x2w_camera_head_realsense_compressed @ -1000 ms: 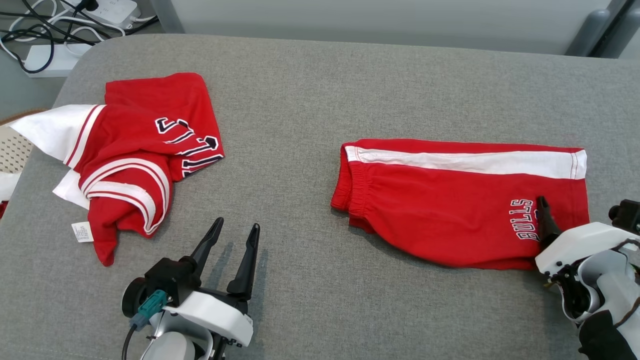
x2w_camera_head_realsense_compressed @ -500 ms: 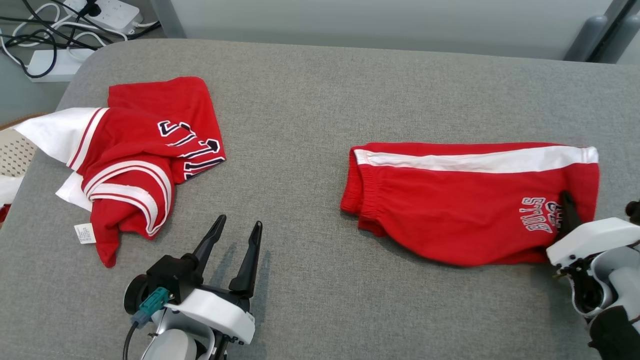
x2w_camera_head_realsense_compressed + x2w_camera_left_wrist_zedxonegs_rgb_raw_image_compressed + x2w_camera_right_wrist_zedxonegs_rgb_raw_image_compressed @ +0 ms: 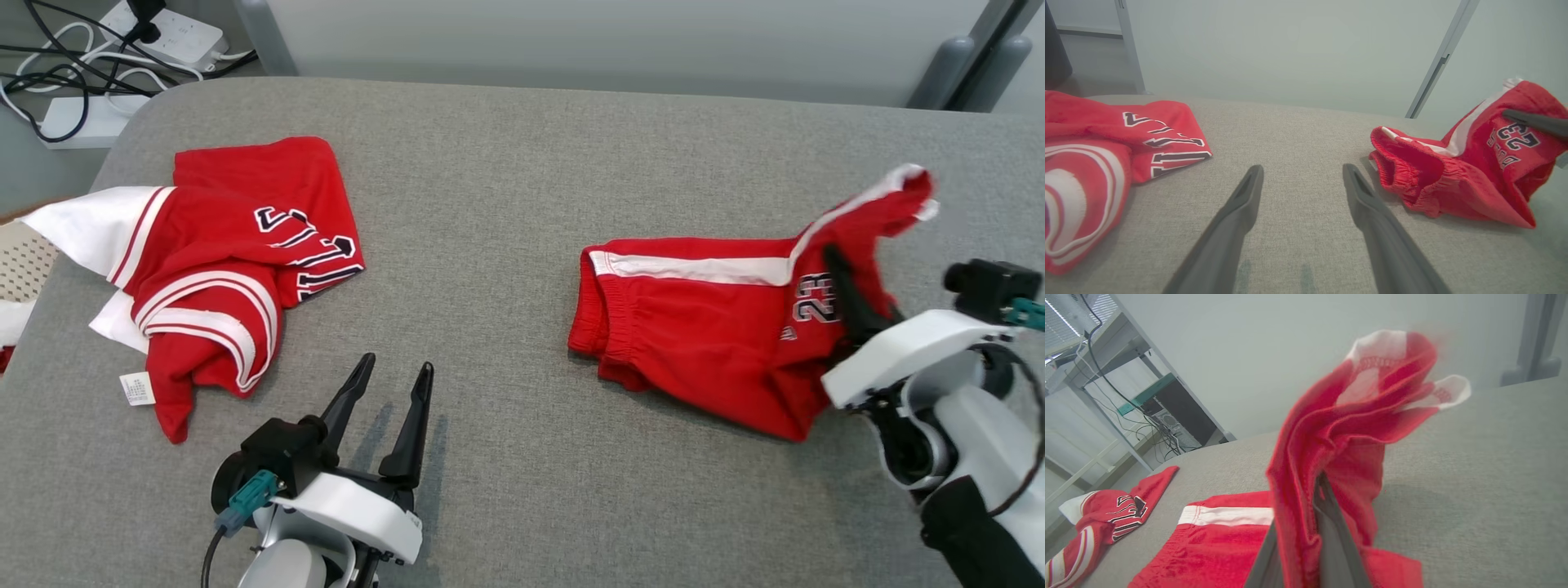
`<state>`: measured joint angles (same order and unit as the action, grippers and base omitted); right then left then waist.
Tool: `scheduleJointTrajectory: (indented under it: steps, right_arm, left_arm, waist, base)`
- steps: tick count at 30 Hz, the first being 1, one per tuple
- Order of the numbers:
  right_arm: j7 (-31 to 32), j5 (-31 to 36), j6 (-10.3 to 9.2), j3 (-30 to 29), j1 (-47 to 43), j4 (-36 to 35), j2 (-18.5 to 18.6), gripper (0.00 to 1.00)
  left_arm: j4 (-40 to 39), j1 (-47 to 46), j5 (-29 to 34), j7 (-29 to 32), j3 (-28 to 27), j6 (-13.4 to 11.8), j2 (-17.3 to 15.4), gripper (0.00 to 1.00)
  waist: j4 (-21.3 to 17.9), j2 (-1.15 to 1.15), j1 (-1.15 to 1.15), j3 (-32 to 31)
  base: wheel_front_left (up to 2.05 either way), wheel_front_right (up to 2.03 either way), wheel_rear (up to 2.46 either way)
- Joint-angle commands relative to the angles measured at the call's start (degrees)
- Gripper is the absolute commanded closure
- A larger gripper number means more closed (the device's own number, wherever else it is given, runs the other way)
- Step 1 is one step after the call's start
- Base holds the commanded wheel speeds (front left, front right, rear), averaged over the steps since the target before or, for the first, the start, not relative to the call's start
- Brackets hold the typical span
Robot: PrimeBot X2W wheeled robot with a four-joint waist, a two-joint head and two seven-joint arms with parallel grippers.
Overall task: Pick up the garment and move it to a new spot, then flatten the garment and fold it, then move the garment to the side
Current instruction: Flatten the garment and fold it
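- Right gripper (image 3: 834,260), at about 4 o'clock in the head view, is clamped on the red shorts (image 3: 702,327). Its dark fingers pinch the leg-hem end beside the printed "23".
- In the right wrist view, folds of the red cloth (image 3: 1331,428) stand up between and around the two fingers, and a white-trimmed hem flops over at the top.
- On the grey padded surface (image 3: 506,204) the shorts lie right of centre, with their long axis running 9 to 3 o'clock in the head view.
- Their gathered elastic waistband points to 9 o'clock and rests flat on the surface. The hem end at 3 o'clock is held up off it, tipping toward 1 o'clock.
- One white side stripe runs along the far edge and bends upward with the raised end.
- Left gripper (image 3: 397,363), at 7 o'clock, has its fingers spread wide and empty. They point toward 12 o'clock over bare fabric, well apart from the shorts.
- At 10 o'clock lies a crumpled red and white jersey (image 3: 229,245), well apart from the shorts.
- Beyond the far left corner, at 11 o'clock, sit power strips (image 3: 175,20) and cables.
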<state>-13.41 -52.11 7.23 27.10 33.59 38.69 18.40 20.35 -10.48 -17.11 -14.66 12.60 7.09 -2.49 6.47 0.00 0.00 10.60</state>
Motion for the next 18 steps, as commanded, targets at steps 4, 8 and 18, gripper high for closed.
scheduleJointTrajectory:
  steps: [4,8,18]
  right_arm:
    - [2.83,-0.69,0.25,6.18,1.78,-5.58,-0.25,1.00]
    - [5.31,-0.43,0.25,11.59,4.08,-6.84,-1.76,1.00]
    - [7.54,-0.51,0.25,17.42,7.59,-0.43,-3.69,0.00]
  left_arm:
    - [-1.22,-1.51,-1.17,-0.34,-0.53,0.33,-0.39,0.00]
    - [-1.39,-1.78,-2.29,-0.34,0.86,0.14,-0.39,0.00]
    - [-2.04,-2.33,-3.98,-0.34,2.76,-0.76,-0.39,0.00]
  waist:
    - [1.07,0.00,0.00,0.08]
    - [3.14,0.00,0.00,0.52]
    - [7.13,0.00,0.00,1.49]
  base:
    - [0.00,0.00,0.00]
    - [0.00,0.00,0.00]
    - [0.00,0.00,0.00]
